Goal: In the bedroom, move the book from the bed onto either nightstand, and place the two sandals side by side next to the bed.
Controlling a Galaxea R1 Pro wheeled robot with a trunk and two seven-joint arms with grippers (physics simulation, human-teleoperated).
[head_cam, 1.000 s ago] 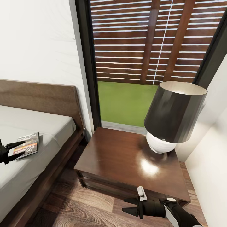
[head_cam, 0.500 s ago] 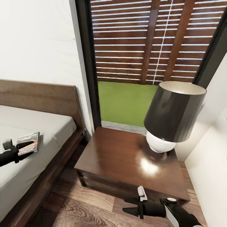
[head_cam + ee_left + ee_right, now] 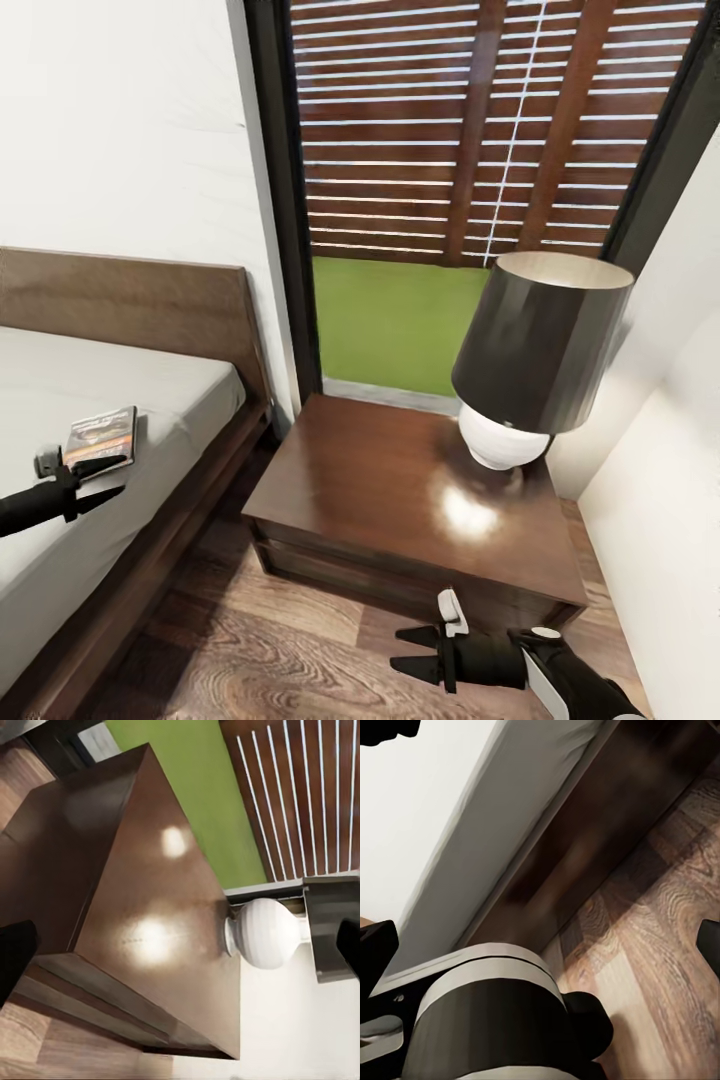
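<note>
bed (image 3: 120, 400): matte grey mattress, dark wood frame | nightstand (image 3: 400, 480): glossy reddish top, bare beside lamp (image 3: 535, 350) | book (image 3: 102, 434): thin paperback, flat on mattress, not moved | my left gripper (image 3: 105, 478): jaws spread, empty, just short of book | right gripper (image 3: 410, 650): open, empty, low over plank floor | sandals: pending

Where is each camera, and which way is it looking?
Head view: sits on the robot's head, looking forward and down at the nightstand, the lamp, the bed and the book; the left gripper and right gripper show.
Left wrist view: sits near the left gripper, looking at the nightstand and the lamp's white base.
Right wrist view: sits near the right gripper, looking at the bed's edge and the wooden floor.
Shared: head and left wrist views both show nightstand and lamp.
</note>
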